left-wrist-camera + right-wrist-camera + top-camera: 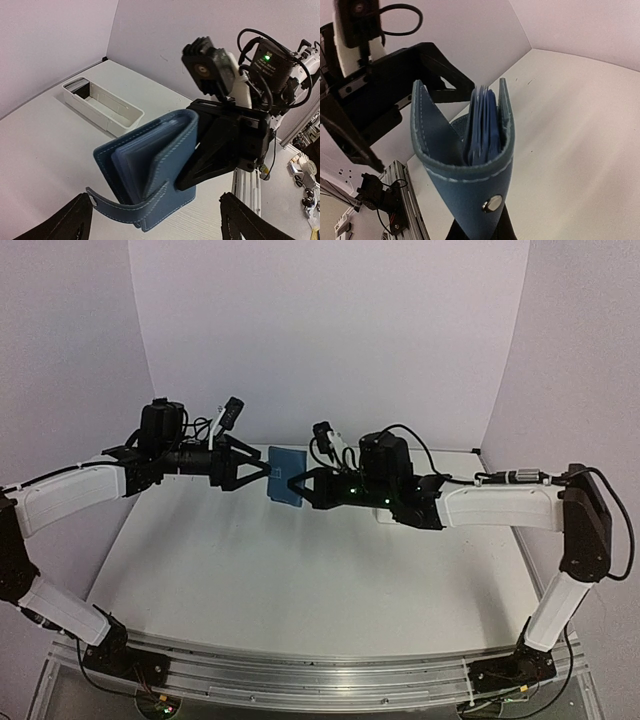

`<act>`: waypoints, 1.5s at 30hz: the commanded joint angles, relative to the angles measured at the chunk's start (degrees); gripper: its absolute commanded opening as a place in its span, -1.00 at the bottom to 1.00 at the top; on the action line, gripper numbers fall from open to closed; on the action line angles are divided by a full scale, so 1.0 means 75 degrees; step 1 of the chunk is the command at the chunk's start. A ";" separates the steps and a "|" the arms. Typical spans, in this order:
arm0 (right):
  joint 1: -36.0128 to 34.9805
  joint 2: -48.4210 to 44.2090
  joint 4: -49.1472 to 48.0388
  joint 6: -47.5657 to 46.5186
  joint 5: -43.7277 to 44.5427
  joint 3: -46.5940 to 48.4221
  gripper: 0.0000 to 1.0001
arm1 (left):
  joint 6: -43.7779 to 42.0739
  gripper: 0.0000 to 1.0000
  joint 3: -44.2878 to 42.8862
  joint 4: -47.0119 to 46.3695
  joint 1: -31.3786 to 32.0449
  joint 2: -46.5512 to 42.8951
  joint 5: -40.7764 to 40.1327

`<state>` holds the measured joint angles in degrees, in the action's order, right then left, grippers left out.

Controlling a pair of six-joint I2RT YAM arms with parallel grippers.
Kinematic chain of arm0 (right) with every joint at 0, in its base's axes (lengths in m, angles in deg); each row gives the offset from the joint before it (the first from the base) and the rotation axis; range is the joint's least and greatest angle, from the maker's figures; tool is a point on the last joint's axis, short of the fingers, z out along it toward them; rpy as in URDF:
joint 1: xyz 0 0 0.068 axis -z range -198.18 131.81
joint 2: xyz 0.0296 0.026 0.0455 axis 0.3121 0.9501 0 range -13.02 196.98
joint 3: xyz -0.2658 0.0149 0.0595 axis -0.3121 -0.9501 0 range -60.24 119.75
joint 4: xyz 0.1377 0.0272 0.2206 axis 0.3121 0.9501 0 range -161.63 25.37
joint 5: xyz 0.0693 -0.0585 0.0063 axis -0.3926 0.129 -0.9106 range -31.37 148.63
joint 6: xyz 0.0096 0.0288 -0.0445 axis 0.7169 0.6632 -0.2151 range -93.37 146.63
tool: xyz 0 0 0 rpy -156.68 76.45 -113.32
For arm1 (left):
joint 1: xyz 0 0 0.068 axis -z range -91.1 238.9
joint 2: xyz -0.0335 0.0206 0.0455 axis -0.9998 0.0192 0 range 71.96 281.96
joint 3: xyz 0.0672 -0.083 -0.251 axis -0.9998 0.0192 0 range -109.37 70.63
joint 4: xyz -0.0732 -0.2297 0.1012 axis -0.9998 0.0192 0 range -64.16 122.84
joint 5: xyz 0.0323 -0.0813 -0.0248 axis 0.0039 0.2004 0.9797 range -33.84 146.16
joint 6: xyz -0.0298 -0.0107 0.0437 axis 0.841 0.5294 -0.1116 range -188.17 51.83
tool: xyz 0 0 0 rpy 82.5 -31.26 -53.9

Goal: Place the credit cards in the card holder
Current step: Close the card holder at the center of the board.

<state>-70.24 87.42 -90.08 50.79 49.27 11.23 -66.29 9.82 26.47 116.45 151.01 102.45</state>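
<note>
Dark-blue with pale stitching, the card holder hangs in mid-air above the surface, between the two arms and touching nothing below it. It is partly spread: the covers gape in a narrow V, the pale grey-blue pocket pages are bunched in the fold, and the snap tab hangs loose, unfastened. No card shows in the pockets, so the filling looks not yet begun.

The right gripper is clamped tight on one cover and bears the holder alone. The left gripper stands wide open just beside it, with its fingers spread to either side of the holder's lower edge and pinching nothing.

Well apart on the surface lies a long white tray. Something dark and flat stands at its far end, probably the cards, though that is too small to be sure.

This reads as the presenting step: one arm offers the holder, the other is free. The next move probably falls to the left arm, which must close on the holder itself. The right arm has to keep the holder steady until the left grips it, then let go. The pages sit close together, so picking out one slot will need a fine angle.
</note>
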 commanded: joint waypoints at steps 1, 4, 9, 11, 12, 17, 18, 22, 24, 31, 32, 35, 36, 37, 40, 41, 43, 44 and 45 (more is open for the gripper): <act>0.0006 -0.0711 -0.0618 -0.0573 -0.0132 0.0258 -1.00 | 0.1136 0.81 -0.0059 -0.0477 -0.0207 -0.0229 0.0059; 0.0007 -0.0862 -0.1339 -0.0499 0.0015 0.0252 -1.00 | 0.2244 0.90 0.0328 -0.1405 -0.0280 -0.0481 0.0085; 0.0005 -0.0791 -0.2278 -0.0232 -0.0192 0.0279 -1.00 | 0.3151 0.98 0.0358 -0.2339 -0.0403 -0.0419 0.0662; 0.0003 -0.0595 -0.2635 -0.0037 -0.0409 0.0359 -1.00 | 0.3517 0.99 0.0449 -0.2991 -0.0393 -0.0389 0.1048; 0.0006 -0.0494 -0.2738 0.0041 -0.0470 0.0425 -1.00 | 0.3761 0.99 0.0485 -0.3439 -0.0374 -0.0348 0.1230; -0.0004 -0.0193 -0.3100 0.0182 -0.0714 0.0628 -1.00 | 0.4226 0.72 0.0282 -0.3894 -0.0250 -0.0056 0.1300; -0.0008 -0.0175 -0.3134 0.0185 -0.0728 0.0663 -1.00 | 0.4311 0.61 0.0276 -0.3892 -0.0250 -0.0004 0.1339; -0.0009 -0.0106 -0.3177 0.0166 -0.0796 0.0743 -1.00 | 0.4538 0.23 0.0304 -0.4085 -0.0228 0.0021 0.1480; -0.0008 -0.0038 -0.3180 0.0228 -0.0786 0.0725 -1.00 | 0.4537 -0.05 0.0229 -0.4198 -0.0215 0.0026 0.1559; 0.0016 0.0419 -0.2832 0.0826 -0.0323 0.0818 -0.46 | 0.3973 -1.00 0.0085 -0.3150 -0.0192 -0.0042 0.1142; 0.0042 0.0393 -0.2511 0.0970 0.0069 0.0755 -0.11 | 0.3378 -1.00 -0.0021 -0.2378 -0.0188 -0.0084 0.0580; 0.0087 0.0092 -0.1319 0.1105 0.1118 0.0604 0.43 | 0.0936 -1.00 -0.0186 -0.0730 -0.0030 -0.0234 -0.1366; 0.0089 -0.0044 -0.0911 0.1135 0.1394 0.0533 0.49 | -0.0256 -1.00 -0.0085 -0.0511 0.0116 -0.0317 -0.2143; 0.0101 -0.0180 -0.0609 0.1222 0.1543 0.0424 0.50 | -0.1547 -1.00 0.0157 -0.0487 0.0306 -0.0424 -0.3025; 0.0168 -0.0495 -0.0459 0.1849 0.1211 -0.0013 0.53 | -0.4858 -1.00 0.1330 -0.1815 0.0630 -0.0823 -0.4633; 0.0180 -0.0512 -0.0456 0.2109 0.0922 -0.0078 0.54 | -0.5968 -1.00 0.1819 -0.2489 0.0691 -0.0880 -0.4878; 0.0244 -0.0438 -0.0458 0.2643 0.0384 -0.0046 0.55 | -0.7950 -1.00 0.2710 -0.4032 0.0773 -0.0940 -0.5066; 0.0292 -0.0353 -0.0455 0.2953 0.0162 0.0024 0.56 | -0.8824 -1.00 0.3133 -0.4685 0.0793 -0.0928 -0.5059; 0.0344 -0.0261 -0.0450 0.3226 0.0021 0.0100 0.58 | -0.9511 -1.00 0.3440 -0.5272 0.0805 -0.0881 -0.5018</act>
<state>-68.79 86.92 -94.15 65.29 54.65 10.76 -100.42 26.94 7.41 121.88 145.49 73.81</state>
